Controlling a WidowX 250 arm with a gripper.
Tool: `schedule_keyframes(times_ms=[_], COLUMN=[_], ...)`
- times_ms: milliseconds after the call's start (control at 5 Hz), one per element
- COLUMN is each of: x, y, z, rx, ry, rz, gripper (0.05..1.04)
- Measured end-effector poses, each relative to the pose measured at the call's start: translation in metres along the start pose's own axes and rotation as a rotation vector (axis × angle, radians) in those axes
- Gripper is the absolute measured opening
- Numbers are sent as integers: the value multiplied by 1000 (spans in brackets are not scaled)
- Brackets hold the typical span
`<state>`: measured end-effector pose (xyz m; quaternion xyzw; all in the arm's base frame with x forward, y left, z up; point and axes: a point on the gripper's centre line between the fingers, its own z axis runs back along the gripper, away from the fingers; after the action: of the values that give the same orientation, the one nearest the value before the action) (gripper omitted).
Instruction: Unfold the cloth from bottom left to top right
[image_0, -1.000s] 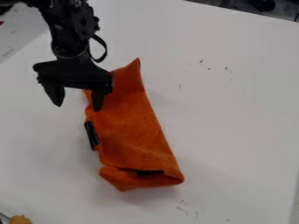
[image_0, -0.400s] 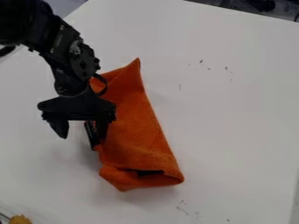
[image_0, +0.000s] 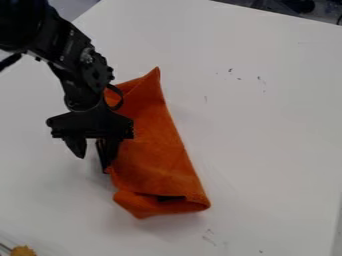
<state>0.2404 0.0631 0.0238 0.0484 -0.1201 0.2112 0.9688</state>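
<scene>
Okay, so the orange cloth (image_0: 157, 145) was lying folded on the white tabletop (image_0: 274, 130) in a long, narrow strip, and everything else is easiest to place from it. The black gripper (image_0: 95, 159) hung at the cloth's left long edge with its fingers spread, one out past the edge and the other right over it. I couldn't see anything pinched between them. My guess is that it was straddling the edge on purpose, so that closing would catch a layer of fabric instead of just skating over the top. A black strip (image_0: 102, 159) sat along that same edge, partly behind the inner finger, and I couldn't tell if the two touched.

The arm came in over the cloth's upper left, which probably kept the far side free for the fabric to flop over. The cloth's bottom end had a fold with a dark gap in it, so the layers looked loose there. That lower-left bit seemed like the natural place to start the unfold, and imo the gripper was a little high for it. Main risk: grabbing both layers and dragging the whole cloth. Looked like no unfolding was done yet.
</scene>
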Motion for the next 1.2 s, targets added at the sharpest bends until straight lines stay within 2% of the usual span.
schedule_keyframes(times_ms=[200,400,600,800,1000,1200], x=[1,4,8,20,39,55], y=[1,1,-2,-12,-43,-80], z=[-1,2,7,21,46,58], rx=[8,24,38,56,66,27], ry=[10,19,22,5,-22,-36], rz=[-5,-9,-25,-57,-110,-156], gripper=[345,143,60,54,54,54])
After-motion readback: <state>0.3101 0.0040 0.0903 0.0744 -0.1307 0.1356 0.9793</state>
